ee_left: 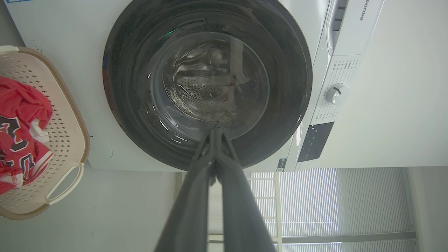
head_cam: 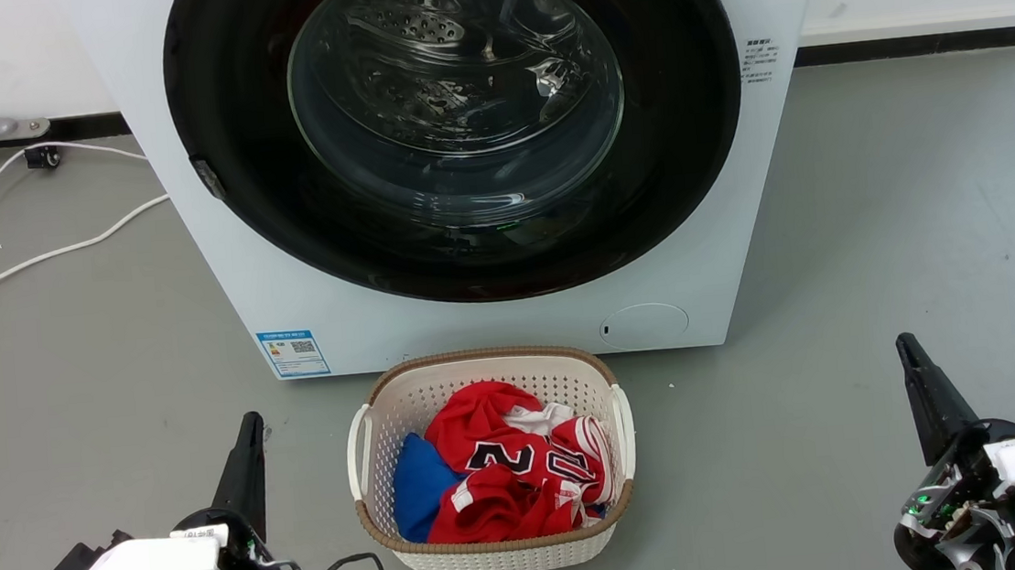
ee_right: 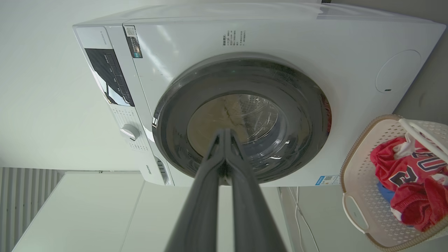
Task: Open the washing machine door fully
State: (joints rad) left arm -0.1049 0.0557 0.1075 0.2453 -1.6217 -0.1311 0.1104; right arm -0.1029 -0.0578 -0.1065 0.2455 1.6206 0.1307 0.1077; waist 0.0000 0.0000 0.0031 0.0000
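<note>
Facing the glossy round door (head_cam: 457,129), left end effector (head_cam: 251,429) and right end effector (head_cam: 907,349) hold fingers together.

A laundry corner: white washing machine (head_cam: 337,327), clothes basket (head_cam: 495,557), bare grey floor (head_cam: 906,222).

The washing machine (head_cam: 213,274) is a white front-loading box, standing upright. The washing machine door (head_cam: 469,265), round and glossy black, sits shut and flush in the machine's front, spanning most of its width. A bulging clear glass bowl (head_cam: 456,115) fills the door's centre, and the perforated steel drum (head_cam: 430,25) shows through it. A small dark fitting (head_cam: 204,176) on the door's left rim may be a latch. Low on the machine's front are a blue sticker (head_cam: 293,352) at left and a round flap (head_cam: 644,325) at right.
</note>
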